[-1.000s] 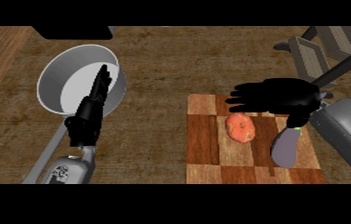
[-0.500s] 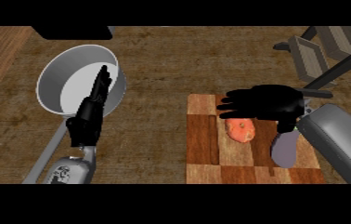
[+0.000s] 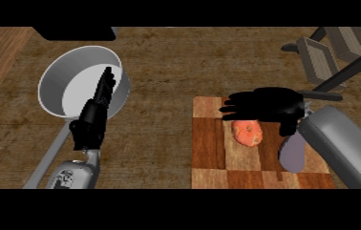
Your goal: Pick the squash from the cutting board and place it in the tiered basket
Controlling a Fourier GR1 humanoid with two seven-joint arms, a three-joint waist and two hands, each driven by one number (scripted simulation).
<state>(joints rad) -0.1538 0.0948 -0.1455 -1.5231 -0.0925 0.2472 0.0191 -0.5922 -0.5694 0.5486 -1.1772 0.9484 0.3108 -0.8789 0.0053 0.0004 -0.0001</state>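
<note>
The squash (image 3: 248,132), an orange-pink lump, lies on the cutting board (image 3: 211,148) toward the board's upper middle, resting on the dark and light wooden squares. Just above it and partly over its top edge hovers the right hand (image 3: 264,106), a black shape spread across the board's far end with its fingers (image 3: 233,110) pointing to the left and held apart and fairly straight, not closed on anything; whether the palm touches the squash cannot be told from this view. The thumb hangs down at the hand's right side, beside the squash but apart from it. The grey right forearm (image 3: 335,141) runs in from the lower right corner, crossing the board's right edge. Next to it on the board lies a greyish-purple elongated thing (image 3: 292,153), just right of the squash and partly hidden by the forearm. Above and to the right, at the view's edge, stands the tiered basket (image 3: 321,57), of which only grey slats and a dark pole show. The wooden surface (image 3: 176,71) carries everything. Well to the left sits a grey pan (image 3: 53,81) with a pale inside, and over it rests the left hand (image 3: 95,112), fingers straight, together and pointing up, holding nothing.
</note>
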